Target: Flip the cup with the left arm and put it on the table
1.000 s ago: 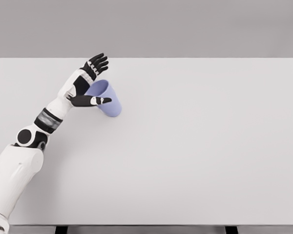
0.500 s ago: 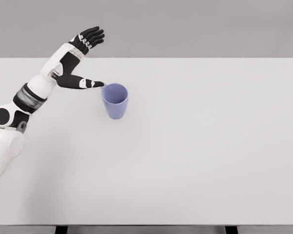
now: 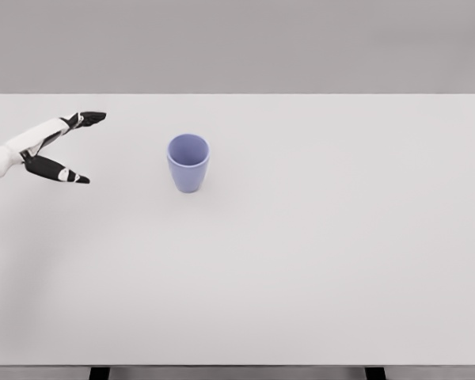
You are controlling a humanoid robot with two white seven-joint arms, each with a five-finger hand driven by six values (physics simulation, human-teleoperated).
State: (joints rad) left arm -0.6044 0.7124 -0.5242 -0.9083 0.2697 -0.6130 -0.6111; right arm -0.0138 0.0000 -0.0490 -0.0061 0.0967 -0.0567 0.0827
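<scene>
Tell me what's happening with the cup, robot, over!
Left hand open, holding nothing, off to the cup's left. Right arm out of view. Purple cup upright on the table, mouth up. Nothing in the way.

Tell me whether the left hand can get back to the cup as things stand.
Probably yes. The cup stands upright and alone on the table, and the left hand, fingers spread and empty, has only bare tabletop between it and the cup.
</scene>
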